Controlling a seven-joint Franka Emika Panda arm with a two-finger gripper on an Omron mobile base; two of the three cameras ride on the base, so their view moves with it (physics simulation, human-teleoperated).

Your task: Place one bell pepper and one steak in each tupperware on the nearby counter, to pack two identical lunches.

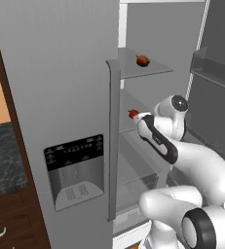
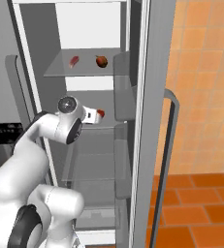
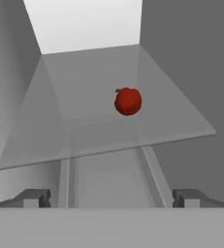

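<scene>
One bell pepper (image 3: 128, 100), round and red with a dark stem, lies on the fridge's middle glass shelf (image 3: 50, 140), just ahead of my gripper (image 3: 112, 198). The gripper is open and holds nothing, its fingertips (image 3: 36, 197) wide apart short of the shelf edge. The same pepper (image 1: 133, 113) (image 2: 100, 113) peeks out beside my hand in both base views. On the upper shelf lie a second bell pepper (image 2: 101, 61) (image 1: 142, 60) and a flat pinkish steak (image 2: 74, 61). The black marbled counter (image 1: 4, 155) shows at the left. The tupperware is out of view.
The fridge's left door (image 1: 60, 73) is shut, with a dispenser panel (image 1: 75, 170) and a tall handle (image 1: 113, 141) close to my arm. The open right door carries bins (image 2: 123, 97). Brown cabinets (image 1: 7, 219) stand under the counter.
</scene>
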